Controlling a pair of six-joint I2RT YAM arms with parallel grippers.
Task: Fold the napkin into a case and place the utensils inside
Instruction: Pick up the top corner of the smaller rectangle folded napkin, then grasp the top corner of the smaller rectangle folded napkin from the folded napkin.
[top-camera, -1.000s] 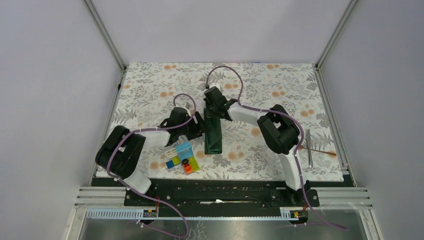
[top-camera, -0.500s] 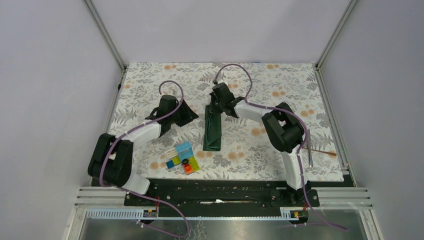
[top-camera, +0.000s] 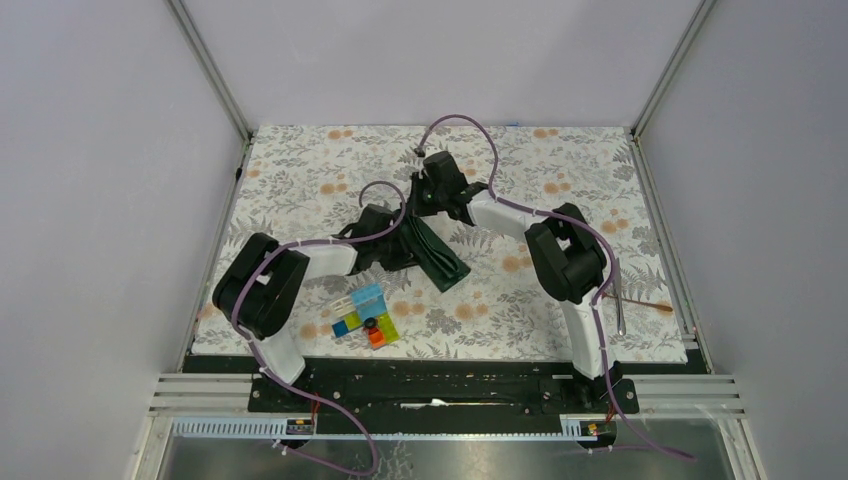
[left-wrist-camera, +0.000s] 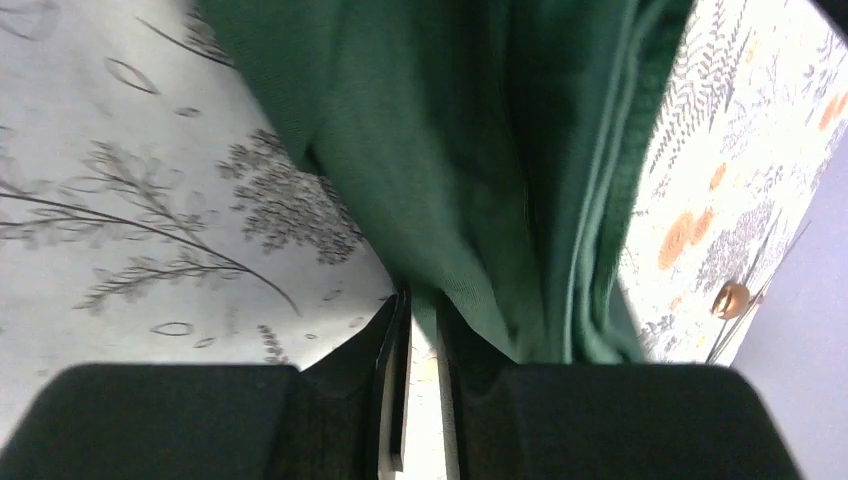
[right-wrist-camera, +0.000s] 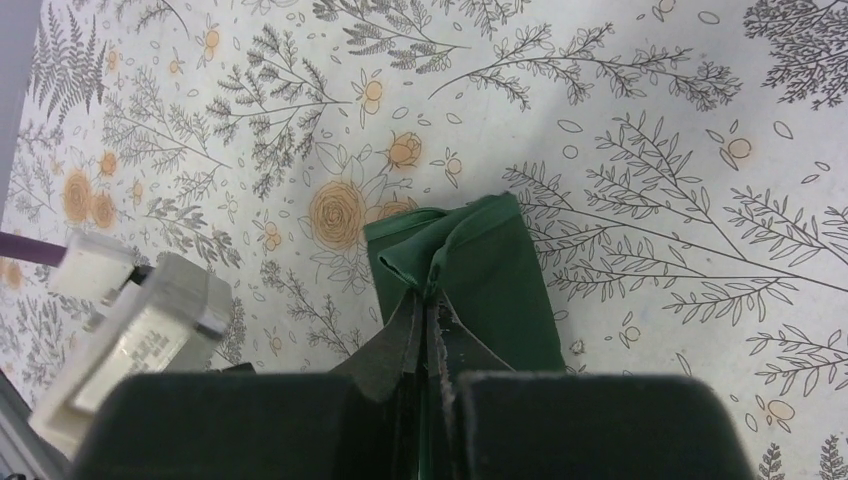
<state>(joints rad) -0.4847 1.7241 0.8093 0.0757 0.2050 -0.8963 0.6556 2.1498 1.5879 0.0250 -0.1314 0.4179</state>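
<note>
Green napkin (left-wrist-camera: 450, 130) blurs at left tool (left-wrist-camera: 420, 296); grip unclear.

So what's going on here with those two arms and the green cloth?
Two robot arms are folding a dark green napkin on the flowered table. The right gripper pinches one end of it; the left gripper is at its side, grip unclear. The spoon and silver utensil lie untouched off to the right.

Plain grey walls (top-camera: 430, 60) on three sides; metal corner posts (top-camera: 210, 70); floral table covering (top-camera: 560, 160); even light.
</note>
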